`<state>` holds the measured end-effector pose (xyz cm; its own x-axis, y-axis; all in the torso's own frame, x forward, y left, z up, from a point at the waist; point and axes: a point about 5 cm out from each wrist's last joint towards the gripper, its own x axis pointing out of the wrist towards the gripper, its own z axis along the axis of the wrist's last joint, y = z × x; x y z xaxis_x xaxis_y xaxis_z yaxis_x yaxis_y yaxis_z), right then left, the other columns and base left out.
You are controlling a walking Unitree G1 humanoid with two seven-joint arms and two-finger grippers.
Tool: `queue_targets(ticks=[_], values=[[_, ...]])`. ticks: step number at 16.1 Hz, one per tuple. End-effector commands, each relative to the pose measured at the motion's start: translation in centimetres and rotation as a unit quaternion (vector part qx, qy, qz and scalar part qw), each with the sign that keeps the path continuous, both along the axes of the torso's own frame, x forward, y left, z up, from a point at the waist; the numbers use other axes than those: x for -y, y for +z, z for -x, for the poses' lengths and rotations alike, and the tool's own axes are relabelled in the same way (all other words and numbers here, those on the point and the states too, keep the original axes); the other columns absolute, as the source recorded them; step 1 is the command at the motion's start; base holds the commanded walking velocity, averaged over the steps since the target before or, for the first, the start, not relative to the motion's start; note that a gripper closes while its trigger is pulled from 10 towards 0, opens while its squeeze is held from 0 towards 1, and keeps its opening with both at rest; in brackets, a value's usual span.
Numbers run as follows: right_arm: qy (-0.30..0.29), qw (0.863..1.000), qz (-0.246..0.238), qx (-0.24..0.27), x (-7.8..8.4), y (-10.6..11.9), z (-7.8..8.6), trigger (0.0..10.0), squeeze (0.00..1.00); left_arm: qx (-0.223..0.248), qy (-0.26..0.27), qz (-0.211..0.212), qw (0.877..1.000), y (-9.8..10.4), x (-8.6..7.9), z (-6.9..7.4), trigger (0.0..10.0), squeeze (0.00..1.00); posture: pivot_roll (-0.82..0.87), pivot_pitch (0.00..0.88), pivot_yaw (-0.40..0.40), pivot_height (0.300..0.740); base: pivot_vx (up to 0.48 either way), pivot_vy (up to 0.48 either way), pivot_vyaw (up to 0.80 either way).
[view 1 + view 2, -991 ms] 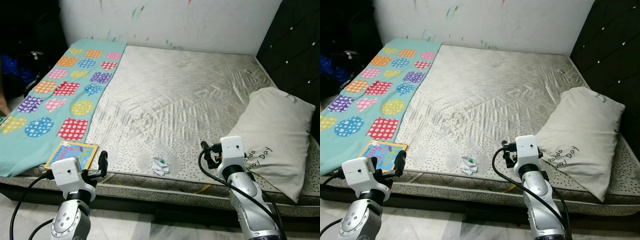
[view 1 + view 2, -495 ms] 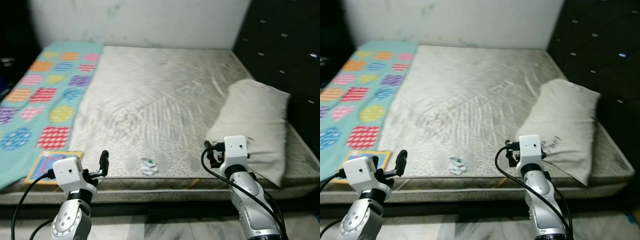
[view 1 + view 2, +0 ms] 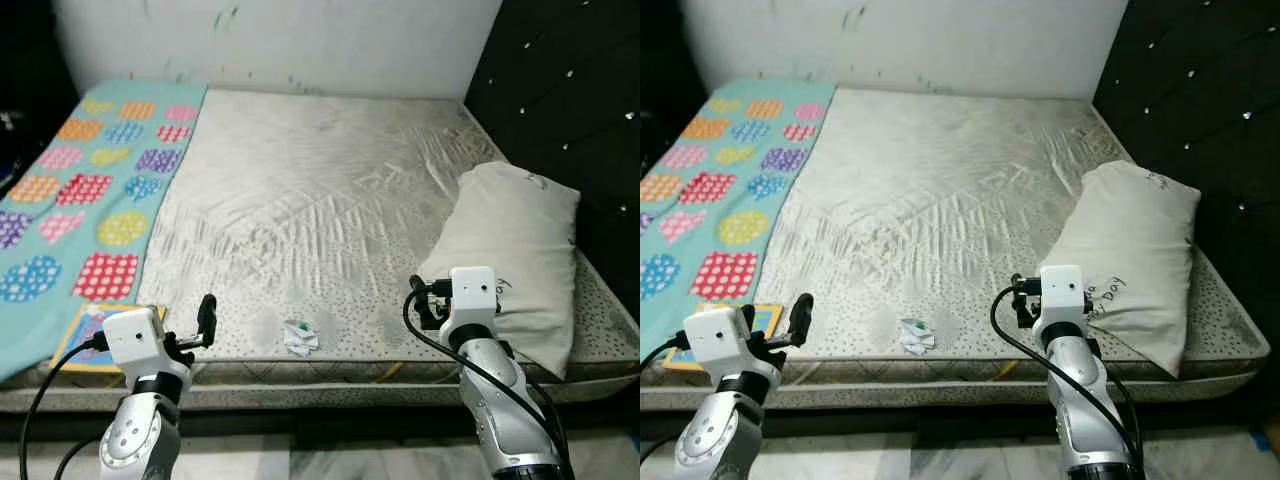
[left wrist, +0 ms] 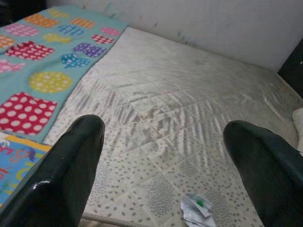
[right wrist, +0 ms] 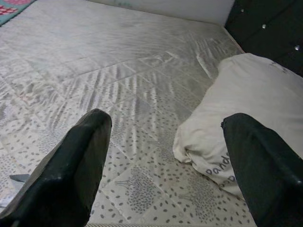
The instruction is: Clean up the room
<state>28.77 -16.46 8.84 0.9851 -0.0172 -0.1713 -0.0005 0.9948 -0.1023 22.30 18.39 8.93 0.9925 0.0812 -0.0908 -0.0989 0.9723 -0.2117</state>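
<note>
We stand at the bed's side, left gripper and right gripper raised, jaws spread and empty; the crumpled white-and-green paper scrap lies between them near the quilted grey mattress edge; next, we reach for it

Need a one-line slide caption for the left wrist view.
Open left gripper faces the bare mattress, crumpled wrapper near its front edge, polka-dot blanket alongside.

I see a silvery-grey quilted mattress with speckled print, a teal blanket with multicolour polka-dot patches, a cream pillow with dark lettering, white-and-green crumpled wrapper, bright cartoon book, black studded headboard.
</note>
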Motion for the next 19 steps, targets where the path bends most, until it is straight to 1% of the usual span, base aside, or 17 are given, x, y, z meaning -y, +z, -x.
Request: queue_targets(ticks=[1, 5, 8, 13, 14, 15, 16, 19], values=[[-0.023, 1.0, -0.005, -0.01, 0.8, -0.3, 0.0, 10.0, 0.0, 0.002, -0.006, -0.003, 1.0, 0.2, 0.5, -0.1, 10.0, 0.0, -0.01, 0.0, -0.045, 0.74, 0.0, 0.0, -0.8], [-0.03, 0.999, -0.01, -0.005, 0.8, -0.1, -0.5, 10.0, 0.0, 0.019, -0.027, -0.02, 0.999, 1.0, 1.1, -0.4, 10.0, 0.0, 0.0, 0.0, -0.039, 0.74, 0.0, 0.0, -0.8], [-0.031, 0.999, -0.013, -0.005, 0.7, -0.1, -0.5, 10.0, 0.0, 0.015, -0.021, -0.022, 0.999, 1.0, 1.0, -0.5, 10.0, 0.0, 0.0, 0.0, -0.035, 0.74, 0.0, 0.0, -0.8], [-0.032, 0.999, -0.016, -0.002, 0.7, -0.2, -0.4, 10.0, 0.0, 0.006, -0.011, -0.005, 1.0, 0.9, 0.9, -0.7, 10.0, 0.0, 0.0, 0.0, -0.033, 0.74, 0.0, 0.0, -0.73], [-0.031, 0.999, -0.017, -0.001, 0.7, -0.2, -0.5, 10.0, 0.0, 0.01, -0.017, -0.009, 1.0, 1.0, 1.0, -0.7, 10.0, 0.0, 0.0, 0.0, -0.033, 0.74, 0.0, 0.0, 0.0], [-0.029, 0.999, -0.015, -0.001, 0.6, -0.2, -0.5, 10.0, 0.0, 0.017, -0.037, -0.006, 0.999, 1.1, 1.2, -0.6, 10.0, 0.0, 0.0, 0.0, -0.033, 0.74, 0.0, 0.0, 0.0], [-0.029, 0.999, -0.015, -0.002, 0.6, -0.2, -0.5, 10.0, 0.0, 0.021, -0.047, -0.006, 0.999, 1.2, 1.4, -0.6, 10.0, 0.0, 0.0, 0.0, -0.034, 0.74, 0.0, 0.0, -0.8], [-0.028, 1.0, -0.015, -0.002, 0.6, -0.2, -0.6, 10.0, 0.0, 0.021, -0.053, -0.005, 0.998, 1.2, 1.6, -0.6, 10.0, 0.0, 0.0, 0.0, -0.034, 0.74, 0.0, 0.0, -0.8]])
